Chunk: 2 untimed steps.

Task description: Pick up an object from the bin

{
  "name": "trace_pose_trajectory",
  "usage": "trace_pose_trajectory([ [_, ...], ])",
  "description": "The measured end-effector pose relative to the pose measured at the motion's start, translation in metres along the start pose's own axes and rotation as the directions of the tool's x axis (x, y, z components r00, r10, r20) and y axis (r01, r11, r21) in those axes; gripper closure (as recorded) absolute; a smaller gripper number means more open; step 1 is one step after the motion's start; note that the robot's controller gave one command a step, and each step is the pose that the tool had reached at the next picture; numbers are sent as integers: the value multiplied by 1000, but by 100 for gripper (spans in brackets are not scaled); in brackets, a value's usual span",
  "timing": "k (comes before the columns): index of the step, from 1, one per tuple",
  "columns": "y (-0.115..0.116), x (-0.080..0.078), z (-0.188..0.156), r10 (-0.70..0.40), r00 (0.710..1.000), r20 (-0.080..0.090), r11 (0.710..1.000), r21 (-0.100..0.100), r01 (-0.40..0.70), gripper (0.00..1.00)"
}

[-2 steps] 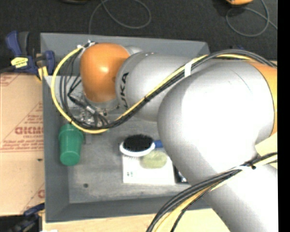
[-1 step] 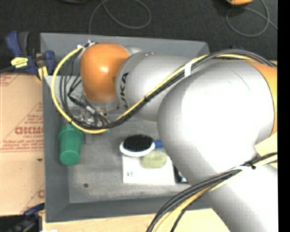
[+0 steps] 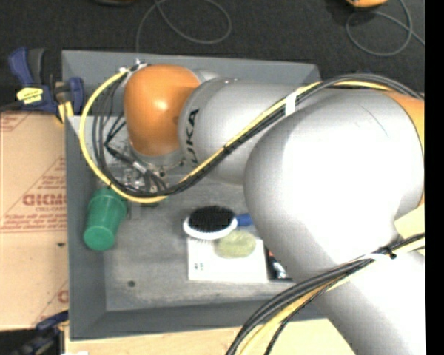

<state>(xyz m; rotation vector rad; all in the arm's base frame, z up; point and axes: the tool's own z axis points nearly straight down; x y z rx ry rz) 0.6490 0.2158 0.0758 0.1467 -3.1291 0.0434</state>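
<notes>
Green cup [image 3: 103, 219] lies on its side at 8 o'clock in the bin [image 3: 144, 279], hard against the left wall, its closed end pointing down toward 6. Just above it, at 1 o'clock from the cup, the gripper [image 3: 139, 174] is down low over the bin floor at about 9 to 10 o'clock, tucked under the orange cover [image 3: 157, 109] and ringed by a yellow cable [image 3: 95, 161]. Open or closed, holding anything or not: I cannot tell, the wrist hides it. Whether it touches the cup is not clear either; the two are right beside each other. At 4 o'clock from the gripper, near the bin's middle, lies a brush [image 3: 211, 222] with black bristles and a blue handle. Touching it at 5 o'clock is a pale green lump [image 3: 235, 245], resting on a white card [image 3: 222, 266]. The big silver arm [image 3: 333, 168] covers the bin's whole right side.
</notes>
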Motion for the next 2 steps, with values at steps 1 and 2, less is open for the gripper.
trace_pose_trajectory([
  [1,0,0,-21,3,1000,4,1000,-15,-3,100],
  [2,2,-2,-35,2,1000,16,1000,-24,-2,100],
])
